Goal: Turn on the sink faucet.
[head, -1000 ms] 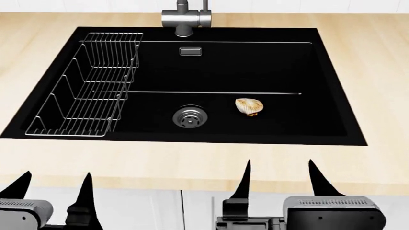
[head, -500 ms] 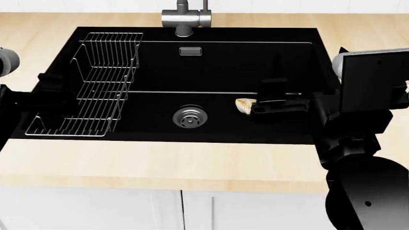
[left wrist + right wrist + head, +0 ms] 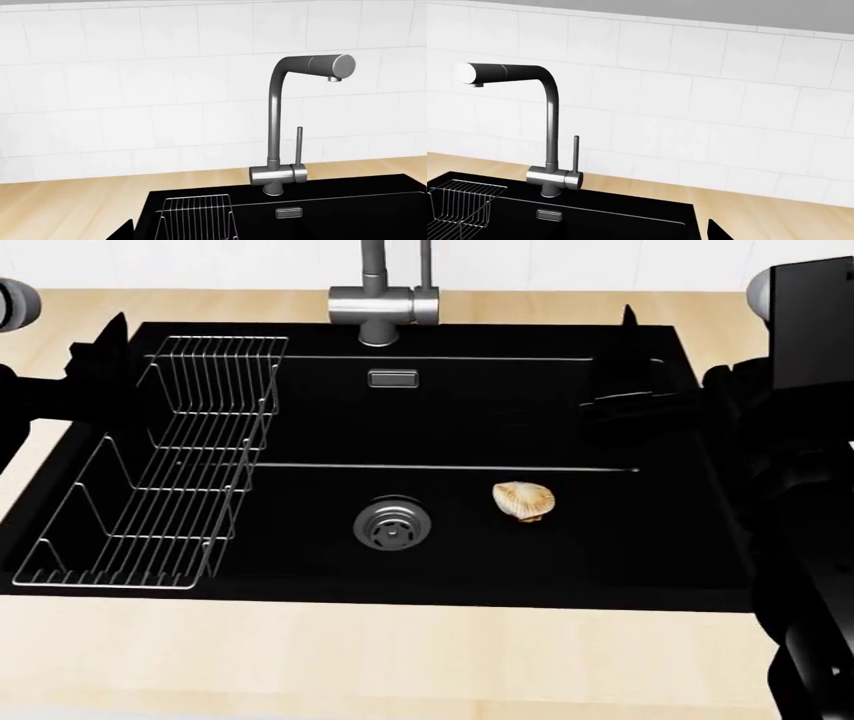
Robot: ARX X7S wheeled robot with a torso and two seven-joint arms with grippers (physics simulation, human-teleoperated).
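The sink faucet (image 3: 383, 302) stands unmarked behind the sink (image 3: 441, 415); both grippers' finger spread cannot be told.

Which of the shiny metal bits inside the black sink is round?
The drain on the sink floor is round; the overflow plate on the back wall is rectangular.

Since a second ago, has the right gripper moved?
Yes. The right gripper has risen from below the counter's front edge and now hangs over the sink's back right corner, nearer the sink faucet.
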